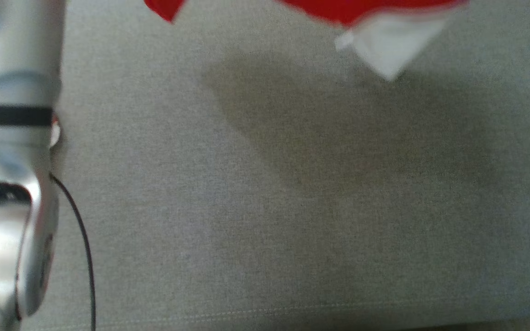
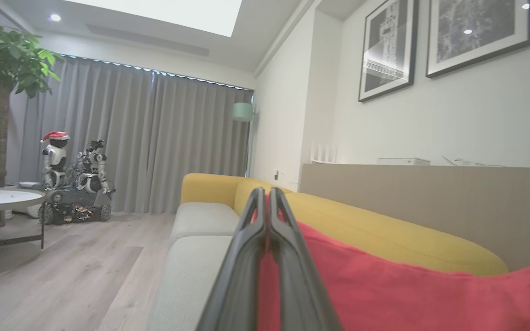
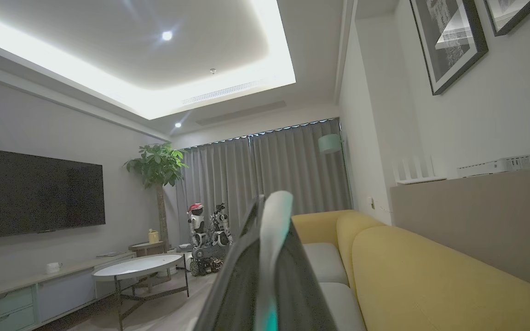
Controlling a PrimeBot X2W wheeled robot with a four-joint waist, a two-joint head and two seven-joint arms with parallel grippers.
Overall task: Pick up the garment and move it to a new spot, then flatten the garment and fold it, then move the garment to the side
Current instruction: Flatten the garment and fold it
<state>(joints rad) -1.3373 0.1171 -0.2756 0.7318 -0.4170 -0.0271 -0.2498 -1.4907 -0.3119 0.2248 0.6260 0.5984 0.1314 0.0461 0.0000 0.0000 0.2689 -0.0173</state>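
we hold the garment hanging above the grey sofa seat. its red edge and white flap show at the top of the head view with a shadow spread below, so we judge it clear of the cushion. our left end effector is pinched tight on the red cloth. our right end effector is pinched on a pale strip, likely the garment's white part. to do the carry well, we should hold both arms level and apart so the cloth hangs taut. then we lower it evenly so the hem touches first and it lies flat, without bunching against the yellow backrest.
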